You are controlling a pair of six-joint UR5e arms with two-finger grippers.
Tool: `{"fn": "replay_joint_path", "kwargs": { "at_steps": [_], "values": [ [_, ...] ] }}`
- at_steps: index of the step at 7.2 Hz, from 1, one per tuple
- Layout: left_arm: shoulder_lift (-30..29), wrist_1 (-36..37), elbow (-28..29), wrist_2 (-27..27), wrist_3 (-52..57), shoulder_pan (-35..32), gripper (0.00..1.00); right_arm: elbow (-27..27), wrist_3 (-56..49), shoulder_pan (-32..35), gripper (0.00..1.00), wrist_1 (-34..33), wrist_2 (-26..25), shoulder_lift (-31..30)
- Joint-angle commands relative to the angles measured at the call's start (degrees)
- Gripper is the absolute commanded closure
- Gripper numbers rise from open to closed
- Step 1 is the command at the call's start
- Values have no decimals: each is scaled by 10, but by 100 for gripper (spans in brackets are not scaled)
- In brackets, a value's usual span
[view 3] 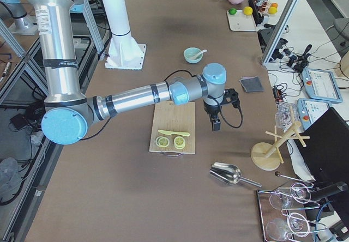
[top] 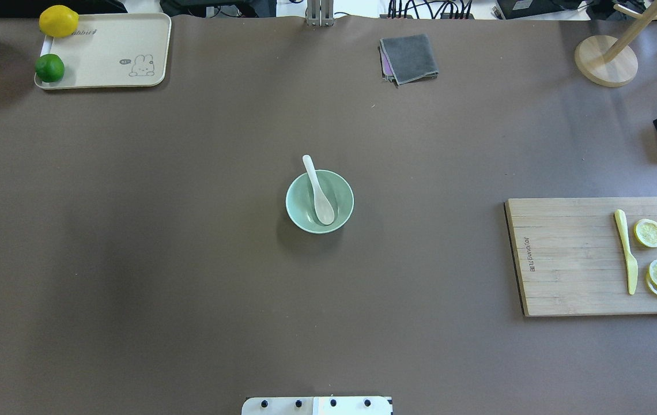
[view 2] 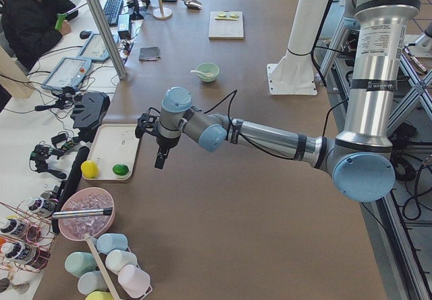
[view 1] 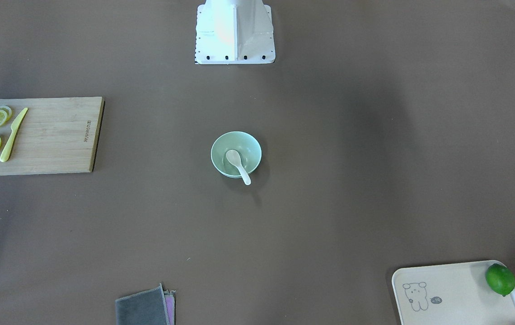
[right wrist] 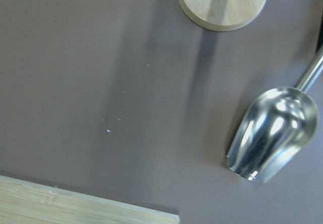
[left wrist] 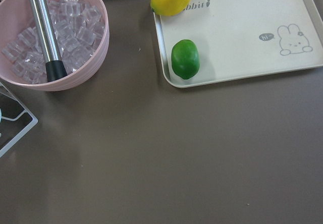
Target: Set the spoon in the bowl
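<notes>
Left claw (view 2: 160, 159): hangs pointing down over the tabletop (top: 190, 259), just beside the cream tray (view 2: 118, 141) that carries a lime (view 2: 120, 169) and a lemon (view 2: 88, 169). From where it can be seen, I cannot tell whether its fingers stand apart or together. It holds nothing that can be made out.

Centre of the tabletop: the mint-green bowl (top: 299, 202) stands upright. The white spoon (top: 320, 193) lies in it, scoop down in the bottom, handle leaning on the far rim and poking out past it, away from the robot's base. Bowl and spoon are well apart from both claws.

Right claw (view 3: 215, 123): points down over bare tabletop, just beside the wooden cutting board (view 3: 173, 119), on the side away from the robot. Finger position cannot be told here either.
</notes>
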Motion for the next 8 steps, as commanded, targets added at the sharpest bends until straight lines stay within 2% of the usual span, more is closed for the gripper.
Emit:
{"fn": "replay_joint_path", "kwargs": {
  "at_steps": [1,2,4,8],
  "values": [
    [7,1,17,-46,2,-29,2,-63,-83,66,0,3,38,-29],
    [30,0,17,-56,25,-66,2,-62,-82,66,0,7,34,-39],
    [34,72,18,-62,133,-106,2,-62,-82,66,0,6,33,-47],
    [52,68,28,-55,132,-105,2,-53,-80,66,0,0,40,-59]
  ]
}}
